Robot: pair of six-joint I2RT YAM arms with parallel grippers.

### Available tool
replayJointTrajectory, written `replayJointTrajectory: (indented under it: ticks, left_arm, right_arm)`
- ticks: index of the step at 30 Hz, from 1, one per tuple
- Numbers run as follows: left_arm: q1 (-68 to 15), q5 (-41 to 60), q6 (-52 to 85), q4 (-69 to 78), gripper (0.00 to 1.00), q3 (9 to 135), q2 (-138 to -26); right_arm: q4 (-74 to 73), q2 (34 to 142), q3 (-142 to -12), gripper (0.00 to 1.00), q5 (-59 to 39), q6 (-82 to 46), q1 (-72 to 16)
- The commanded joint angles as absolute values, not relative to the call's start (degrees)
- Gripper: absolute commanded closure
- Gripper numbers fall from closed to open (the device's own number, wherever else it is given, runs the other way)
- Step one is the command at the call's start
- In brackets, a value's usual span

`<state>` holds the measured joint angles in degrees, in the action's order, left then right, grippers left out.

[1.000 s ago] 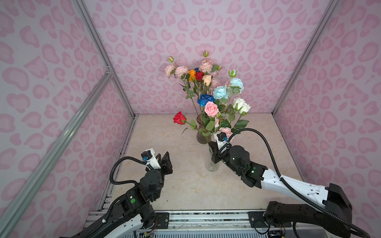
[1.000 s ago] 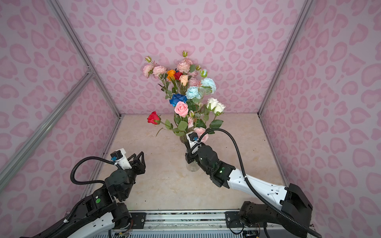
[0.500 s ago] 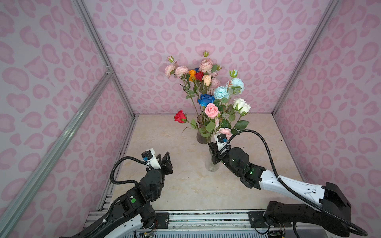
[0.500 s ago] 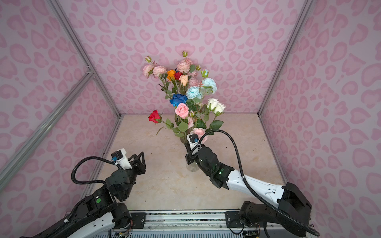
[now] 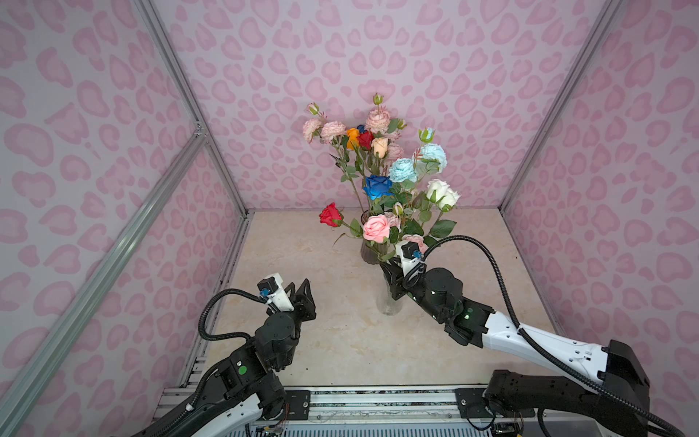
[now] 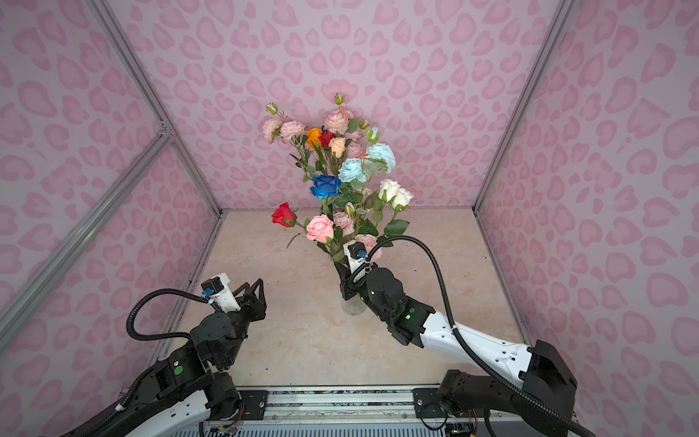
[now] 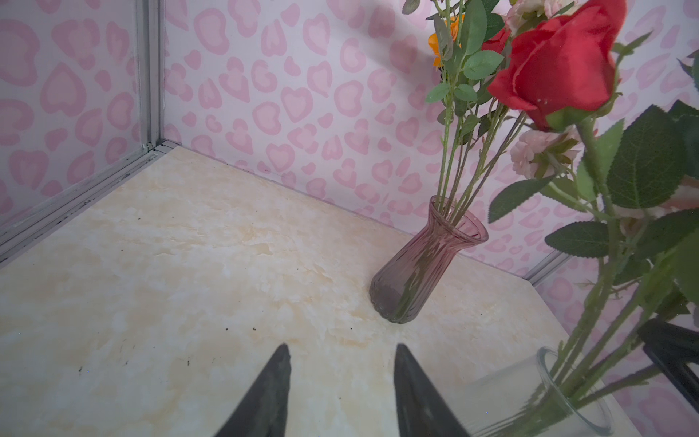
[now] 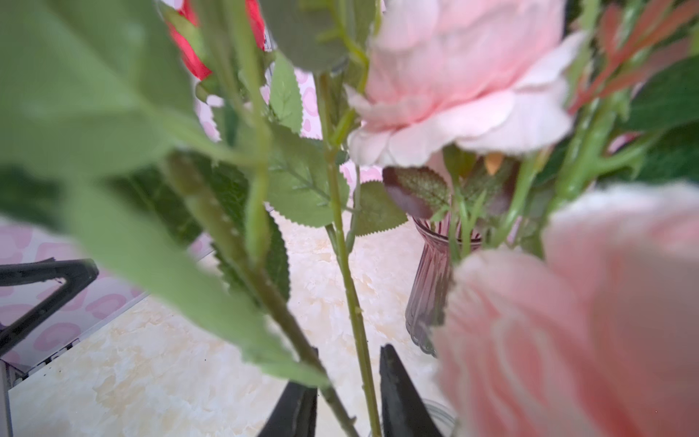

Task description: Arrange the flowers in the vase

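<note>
Since a second ago the right pincer [image 8: 348, 372] has let its jaws part. They now stand open on either side of a thin green stem [image 8: 351, 314] instead of pinching it, and the pink rose has tipped forward and sits lower. That stem drops into the clear glass vase [image 5: 389, 302] at the centre of both top views. It joins the flowers [image 5: 376, 228] already standing there, a red and a pink head among them. Just behind, higher in the frame, a purple vase [image 7: 427, 265] holds taller thin stems that rise to orange and pale pink heads. I can see no flower lying loose on the worktop [image 5: 340, 348]. At the lower left of both top views the left pincer [image 7: 342, 346] hangs open above bare worktop, holding nothing.

The step in hand looks like the adjusting of a flower in the glass vase, and the task appears close to done. The next move for the right arm is to close its jaws on the stem again and stay at the vase.
</note>
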<state>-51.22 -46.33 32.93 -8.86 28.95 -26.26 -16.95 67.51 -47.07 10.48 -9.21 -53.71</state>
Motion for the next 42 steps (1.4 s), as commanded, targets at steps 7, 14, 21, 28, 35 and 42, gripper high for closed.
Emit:
replayJointTrajectory:
  ticks: [7, 14, 21, 28, 35, 42]
  left_arm:
    - [-51.15, -46.67, 33.28, -7.98, 0.54, 28.31, -25.0]
    - [-51.15, -47.02, 32.87, -8.14, 0.54, 28.23, -24.35]
    - [-51.11, -46.93, 32.78, -7.39, 0.54, 28.05, -25.24]
    - [-51.06, -46.59, 33.05, -7.44, 0.55, 28.1, -25.75]
    - [-51.06, -46.49, 33.4, -7.56, 0.55, 27.86, -25.75]
    - [-51.06, -46.42, 33.4, -7.41, 0.55, 27.85, -25.93]
  right_arm:
    - [-15.42, 68.24, -51.23, 0.79, 11.6, -6.22, -55.31]
    - [-14.46, 68.75, -50.82, 0.95, 13.06, -4.75, -56.0]
    - [-17.37, 67.76, -47.6, 0.99, 14.66, -4.97, -56.11]
    - [-17.44, 67.63, -46.26, 1.0, 14.91, -6.14, -56.25]
    - [-17.06, 67.34, -45.65, 1.0, 15.12, -6.91, -56.25]
    - [-14.82, 63.87, -46.55, 1.0, 17.09, -6.11, -56.58]
